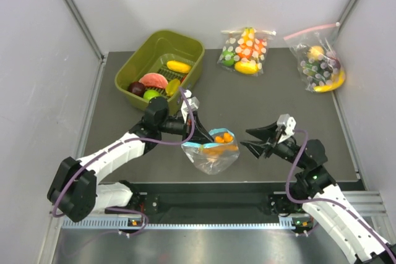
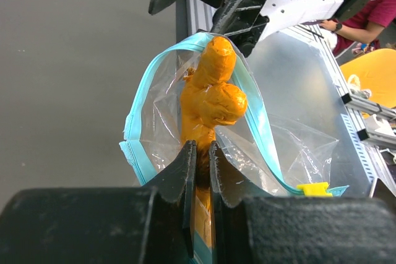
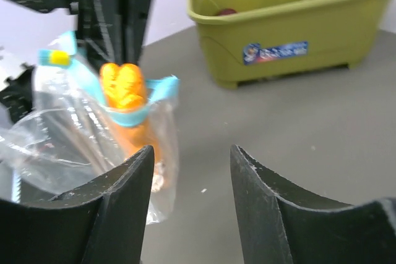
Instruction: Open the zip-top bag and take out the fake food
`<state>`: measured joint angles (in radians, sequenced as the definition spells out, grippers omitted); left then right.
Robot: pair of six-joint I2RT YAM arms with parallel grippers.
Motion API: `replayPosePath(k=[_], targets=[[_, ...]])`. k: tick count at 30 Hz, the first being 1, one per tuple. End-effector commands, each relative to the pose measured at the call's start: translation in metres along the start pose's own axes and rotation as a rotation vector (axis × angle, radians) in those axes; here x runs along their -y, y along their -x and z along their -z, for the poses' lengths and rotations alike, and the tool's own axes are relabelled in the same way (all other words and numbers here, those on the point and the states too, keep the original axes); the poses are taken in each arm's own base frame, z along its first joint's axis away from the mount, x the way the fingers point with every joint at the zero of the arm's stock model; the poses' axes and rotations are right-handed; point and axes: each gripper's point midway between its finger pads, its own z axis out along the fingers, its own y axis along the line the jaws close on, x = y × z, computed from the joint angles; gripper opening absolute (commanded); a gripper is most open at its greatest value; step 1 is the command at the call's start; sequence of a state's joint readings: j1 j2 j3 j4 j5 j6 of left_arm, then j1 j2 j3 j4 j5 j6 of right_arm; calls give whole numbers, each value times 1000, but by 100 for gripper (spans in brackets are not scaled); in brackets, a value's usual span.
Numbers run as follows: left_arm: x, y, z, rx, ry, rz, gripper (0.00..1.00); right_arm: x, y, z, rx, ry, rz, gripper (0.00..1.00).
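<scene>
The zip-top bag (image 1: 212,159) hangs open above the table's near middle, its light-blue zip strip (image 2: 139,122) spread into a loop. Orange carrot-like fake food (image 1: 223,137) pokes up through the mouth. It also shows in the left wrist view (image 2: 213,91) and the right wrist view (image 3: 124,88). The round green fruit is in the olive-green bin. My left gripper (image 1: 189,129) is shut on the bag's rim at its left side, its fingertips (image 2: 199,148) pinching the film. My right gripper (image 1: 245,138) is open and empty just right of the bag (image 3: 74,146), its jaws wide apart and not touching it.
An olive-green bin (image 1: 133,66) with red, yellow and purple toy pieces stands at the back left, also in the right wrist view (image 3: 291,35). Two white-dotted bags with pink strips lie at the back middle (image 1: 244,51) and back right (image 1: 318,66).
</scene>
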<state>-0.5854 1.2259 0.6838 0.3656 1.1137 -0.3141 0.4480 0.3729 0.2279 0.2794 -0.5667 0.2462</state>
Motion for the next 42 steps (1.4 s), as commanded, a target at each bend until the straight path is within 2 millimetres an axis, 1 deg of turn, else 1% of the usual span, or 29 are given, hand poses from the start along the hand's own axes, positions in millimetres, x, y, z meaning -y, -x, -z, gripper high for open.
replayPosePath(k=[1, 3, 4, 5, 6, 7, 10, 12, 19, 24, 26, 28, 29, 31, 32, 35, 37, 40, 42], targets=[[16, 9, -1, 15, -85, -86, 0, -24, 23, 1, 47, 132, 61, 51], [17, 9, -1, 14, -86, -86, 0, -30, 22, -1, 26, 175, 52, 48], [17, 9, -2, 14, -86, -86, 0, -39, 24, -1, 23, 230, 47, 47], [17, 10, -2, 16, -83, -88, 0, -42, 24, -2, 19, 255, 41, 45], [17, 9, -2, 15, -81, -87, 0, -44, 20, -4, 1, 278, 19, 43], [17, 9, -3, 15, -83, -87, 0, -52, 22, -3, 6, 325, 12, 43], [15, 9, -3, 13, -71, -88, 0, -59, 20, -3, -1, 371, -14, 42], [13, 8, -3, 9, -63, -83, 0, -63, 24, -2, 12, 391, -14, 42], [16, 5, -8, -7, -75, -83, 0, -65, 20, -4, -4, 411, -19, 41], [17, 3, -10, -16, -82, -81, 0, -67, 18, -7, -20, 429, -21, 33], [18, 3, -11, -16, -83, -82, 0, -66, 17, -8, -33, 426, -22, 32], [20, 2, -12, -18, -89, -83, 0, -66, 15, -10, -39, 423, -17, 29], [20, 3, -12, -17, -86, -84, 0, -65, 14, -10, -42, 422, -16, 20], [19, 1, -12, -21, -81, -80, 0, -65, 14, -11, -45, 420, -18, 8], [18, 1, -12, -21, -77, -80, 0, -65, 13, -11, -47, 418, -18, 0], [19, 3, -10, -18, -59, -97, 0, -56, 10, -12, -50, 360, -2, 0], [20, 5, -9, -15, -50, -111, 0, -41, 9, -15, -42, 267, 11, 0], [21, 10, -5, 2, -18, -138, 0, -19, 0, -14, -63, 133, 25, 0], [21, 11, -4, 7, -3, -144, 0, -17, -3, -13, -71, 120, 21, 0]])
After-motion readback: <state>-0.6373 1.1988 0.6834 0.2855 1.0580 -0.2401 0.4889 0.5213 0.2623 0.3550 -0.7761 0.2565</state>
